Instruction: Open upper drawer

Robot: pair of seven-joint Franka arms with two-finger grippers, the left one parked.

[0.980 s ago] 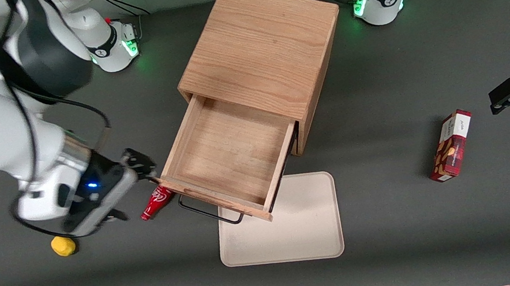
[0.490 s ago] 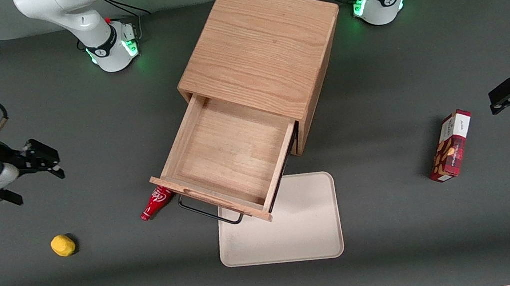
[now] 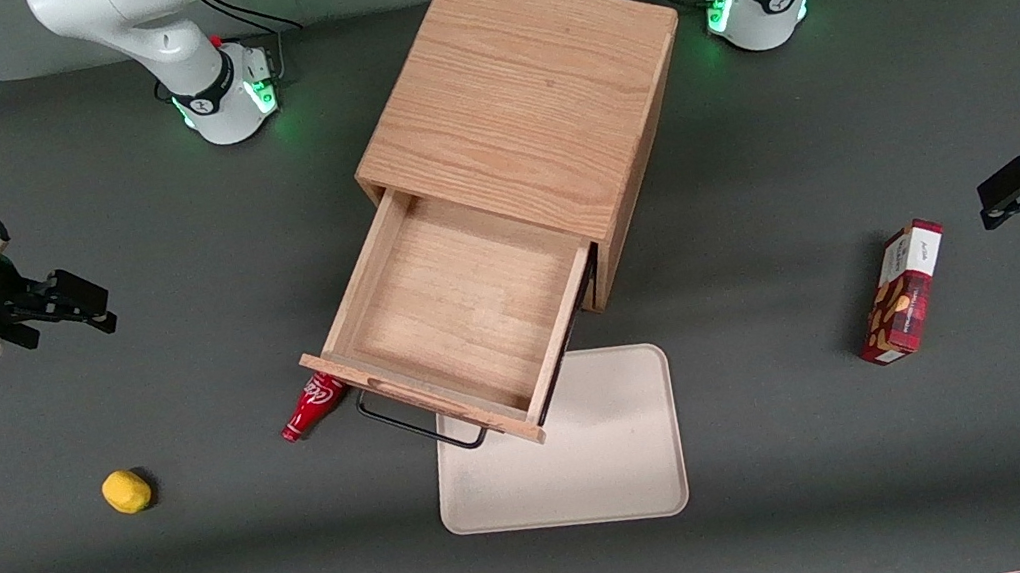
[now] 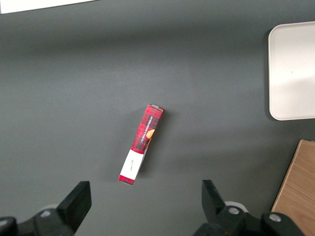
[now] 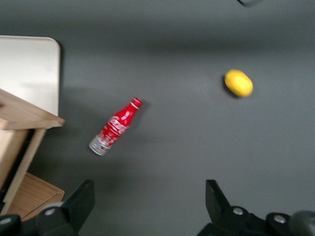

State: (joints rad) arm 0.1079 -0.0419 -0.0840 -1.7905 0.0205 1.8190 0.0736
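The oak cabinet stands mid-table. Its upper drawer is pulled far out toward the front camera, and its light-wood inside holds nothing. The thin black wire handle hangs below the drawer's front board, whose corner shows in the right wrist view. My gripper hovers open toward the working arm's end of the table, well away from the drawer, with nothing between its fingers.
A red bottle lies on the table beside the drawer's front corner. A yellow lemon-like object sits nearer the front camera than my gripper. A cream tray lies under the drawer front. A red snack box lies toward the parked arm.
My gripper has pulled away from the drawer's front corner toward the working arm's end of the table. The drawer stays pulled out as before.
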